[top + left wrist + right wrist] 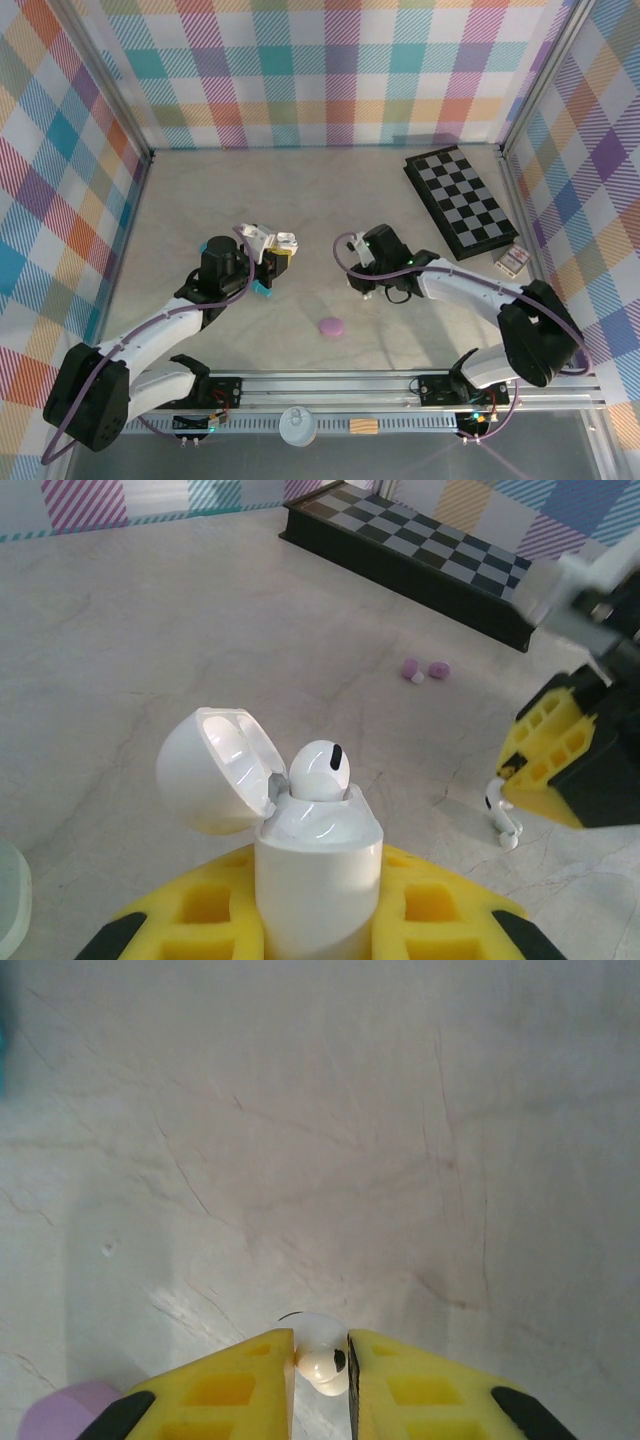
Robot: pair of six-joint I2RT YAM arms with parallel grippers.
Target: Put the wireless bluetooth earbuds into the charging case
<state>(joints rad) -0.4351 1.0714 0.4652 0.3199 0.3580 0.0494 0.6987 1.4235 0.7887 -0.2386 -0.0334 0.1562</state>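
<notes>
You find a purple case (331,326) lying on the bench (300,190) nearest the arm bases. Beyond it, the left gripper (318,915) holds its jaws clamped on the white case (320,875), which stands upright with its lid (215,770) open. One white bud (322,770) sits in it. The right gripper (321,1372) has its jaws part open above a second white bud (322,1362) on the bench. Farther off, two purple buds (425,669) lie near the board (420,550).

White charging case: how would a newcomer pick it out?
From the black-and-white chequered board at far right, cross to the left gripper. It clamps the glossy white pebble-shaped case, lid open with one white earbud seated; the purple pebble-shaped case lies shut on the table.
</notes>
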